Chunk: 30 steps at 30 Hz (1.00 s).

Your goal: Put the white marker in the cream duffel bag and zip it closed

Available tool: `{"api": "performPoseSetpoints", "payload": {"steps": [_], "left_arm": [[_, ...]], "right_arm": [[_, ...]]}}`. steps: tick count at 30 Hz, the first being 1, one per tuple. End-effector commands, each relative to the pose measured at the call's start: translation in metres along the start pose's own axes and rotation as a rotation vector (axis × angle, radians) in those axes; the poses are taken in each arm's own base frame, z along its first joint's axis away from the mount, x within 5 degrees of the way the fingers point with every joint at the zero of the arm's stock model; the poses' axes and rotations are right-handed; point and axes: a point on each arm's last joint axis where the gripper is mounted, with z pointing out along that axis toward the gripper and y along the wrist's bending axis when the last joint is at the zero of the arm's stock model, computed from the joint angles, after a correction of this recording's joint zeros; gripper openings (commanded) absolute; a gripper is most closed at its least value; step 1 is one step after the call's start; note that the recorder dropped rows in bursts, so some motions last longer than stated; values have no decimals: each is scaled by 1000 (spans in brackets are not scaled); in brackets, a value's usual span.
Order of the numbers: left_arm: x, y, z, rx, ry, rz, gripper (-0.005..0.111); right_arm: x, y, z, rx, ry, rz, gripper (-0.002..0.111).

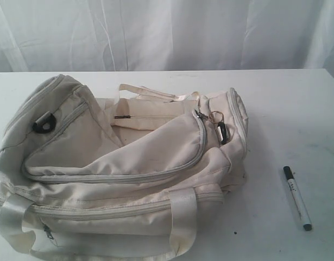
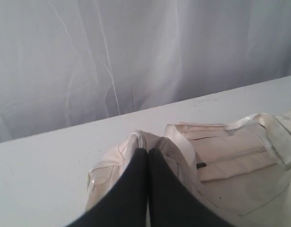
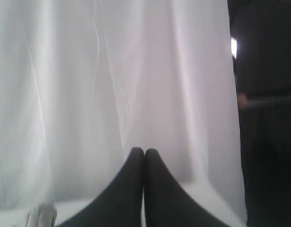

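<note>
A large soft cream fabric duffel bag [image 1: 128, 163] slumps on the left of the white surface [image 1: 297, 109], its metal ring zipper pull [image 1: 214, 116] up near its right end. The slim white marker with a black cap [image 1: 297, 198] lies flat on the bare surface off to the bag's right, apart from it and outside it. The left arm's black jaws are pressed together with nothing between them, hanging over one end of the bag. The right arm's jaws are pressed together too, empty, facing the white curtain [image 3: 88, 71]
</note>
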Motion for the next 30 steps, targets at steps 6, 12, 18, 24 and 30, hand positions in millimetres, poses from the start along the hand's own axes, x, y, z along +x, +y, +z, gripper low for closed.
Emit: {"api": "performPoseSetpoints", "payload": {"steps": [6, 12, 18, 24, 30], "left_arm": [[-12, 18, 64, 129, 236, -394, 0], [-3, 43, 95, 0, 272, -331, 0], [-1, 61, 105, -141, 258, -274, 0], [2, 66, 104, -172, 299, -87, 0], [20, 114, 77, -940, 169, -749, 0]], "right_arm": [[-54, -1, -14, 54, -570, -114, 0], [-119, -11, -19, 236, -810, -11, 0], [-174, -2, 28, 214, -744, 9, 0], [-162, -1, 77, 177, -501, 69, 0], [-139, -4, 108, 172, -383, 189, 0]]}}
